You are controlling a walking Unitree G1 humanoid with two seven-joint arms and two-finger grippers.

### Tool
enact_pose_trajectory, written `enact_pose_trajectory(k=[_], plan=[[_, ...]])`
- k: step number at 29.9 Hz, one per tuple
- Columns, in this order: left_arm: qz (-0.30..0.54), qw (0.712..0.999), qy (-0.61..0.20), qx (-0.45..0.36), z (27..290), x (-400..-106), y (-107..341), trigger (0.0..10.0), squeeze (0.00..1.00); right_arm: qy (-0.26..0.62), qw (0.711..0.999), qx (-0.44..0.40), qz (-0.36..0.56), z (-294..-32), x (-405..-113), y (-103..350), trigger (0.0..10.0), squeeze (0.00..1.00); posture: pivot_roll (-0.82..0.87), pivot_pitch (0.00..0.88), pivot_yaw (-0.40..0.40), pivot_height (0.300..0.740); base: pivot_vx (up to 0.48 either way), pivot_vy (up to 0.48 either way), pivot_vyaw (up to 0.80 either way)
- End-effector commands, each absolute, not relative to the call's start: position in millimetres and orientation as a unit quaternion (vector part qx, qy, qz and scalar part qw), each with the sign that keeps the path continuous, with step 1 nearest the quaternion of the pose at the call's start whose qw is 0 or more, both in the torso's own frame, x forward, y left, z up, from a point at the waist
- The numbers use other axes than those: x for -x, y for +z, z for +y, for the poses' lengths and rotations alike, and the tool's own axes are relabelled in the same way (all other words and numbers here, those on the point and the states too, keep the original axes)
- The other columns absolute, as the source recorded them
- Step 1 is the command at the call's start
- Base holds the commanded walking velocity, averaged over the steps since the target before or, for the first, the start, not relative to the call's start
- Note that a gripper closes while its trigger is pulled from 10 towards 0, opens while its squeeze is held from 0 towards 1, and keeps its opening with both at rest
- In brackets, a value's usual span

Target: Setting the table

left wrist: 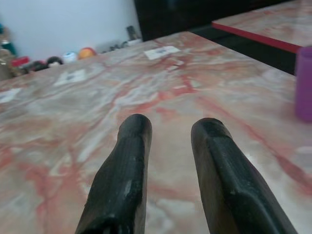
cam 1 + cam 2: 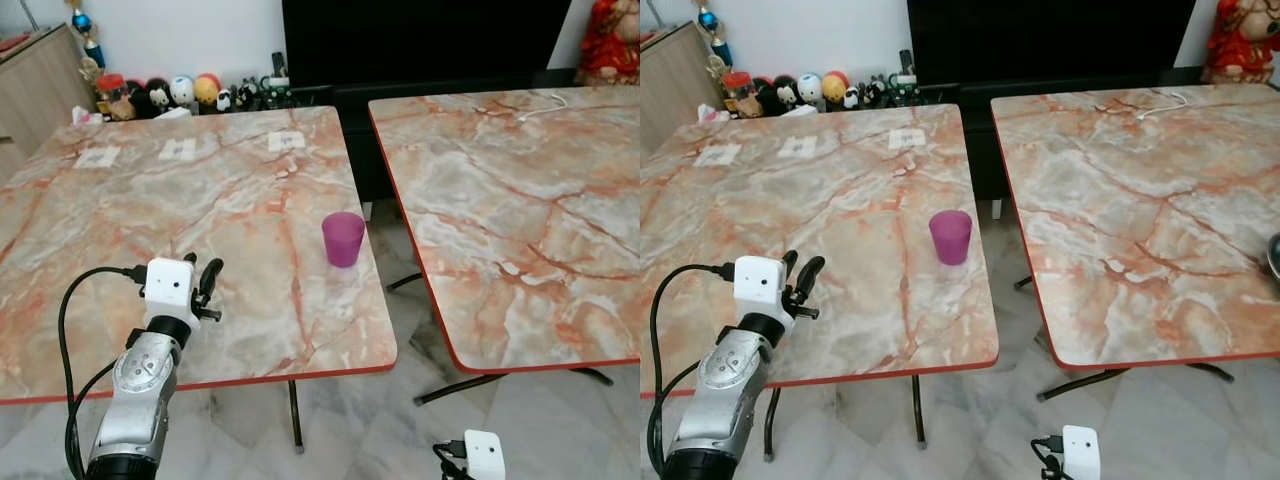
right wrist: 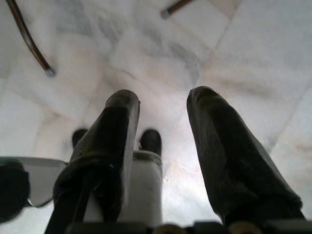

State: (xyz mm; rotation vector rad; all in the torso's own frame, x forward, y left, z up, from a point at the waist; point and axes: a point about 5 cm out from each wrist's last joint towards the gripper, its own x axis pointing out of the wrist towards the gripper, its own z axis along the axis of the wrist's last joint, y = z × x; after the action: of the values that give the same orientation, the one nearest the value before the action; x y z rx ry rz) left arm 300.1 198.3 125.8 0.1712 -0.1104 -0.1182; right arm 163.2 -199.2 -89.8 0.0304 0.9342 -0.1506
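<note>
A small purple plastic cup is standing upright on the left marble-patterned table with a red edge. Its open mouth is pointing up, so its long line is running straight up and down. It is sitting near the table's right edge, toward the front corner, with nothing touching it.

The left gripper is hovering just over the same table, near the front edge and well apart from the cup. Its 2 black fingers are spread with a gap between them and are gripping nothing. In the left wrist view the cup is cut off at the picture's edge, so just a purple strip is showing.

The right gripper is hanging low beside the robot, pointing down at the pale tiled floor. Its fingers are apart and empty too.

A second marble-patterned table is standing just to the right, with a gap between the 2 tables. A row of little toy figures is lining the wall behind, too small to make out well. A white cable is lying on the far side of the second table.
</note>
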Motion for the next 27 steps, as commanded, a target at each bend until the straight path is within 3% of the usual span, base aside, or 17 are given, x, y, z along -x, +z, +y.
enact_pose_trajectory(k=[1,24,27], plan=[[-0.055,0.993,-0.06,-0.08,199.4,-299.5,126.8,10.0,0.0,-0.069,0.889,-0.013,0.452,-197.5,-164.5,-89.6,10.0,0.0,0.02,0.0,0.061,0.74,0.0,0.0,-0.61],[-0.057,0.993,-0.067,-0.073,196.8,-299.8,128.3,10.0,0.0,-0.066,0.89,-0.018,0.451,-198.4,-165.9,-89.0,10.0,0.0,0.02,0.0,0.054,0.74,0.0,0.0,-0.62],[-0.057,0.993,-0.067,-0.073,197.0,-299.8,128.4,10.0,0.0,-0.067,0.892,-0.019,0.447,-198.2,-166.4,-88.5,10.0,0.0,0.02,0.0,0.055,0.74,0.0,0.0,0.0]])
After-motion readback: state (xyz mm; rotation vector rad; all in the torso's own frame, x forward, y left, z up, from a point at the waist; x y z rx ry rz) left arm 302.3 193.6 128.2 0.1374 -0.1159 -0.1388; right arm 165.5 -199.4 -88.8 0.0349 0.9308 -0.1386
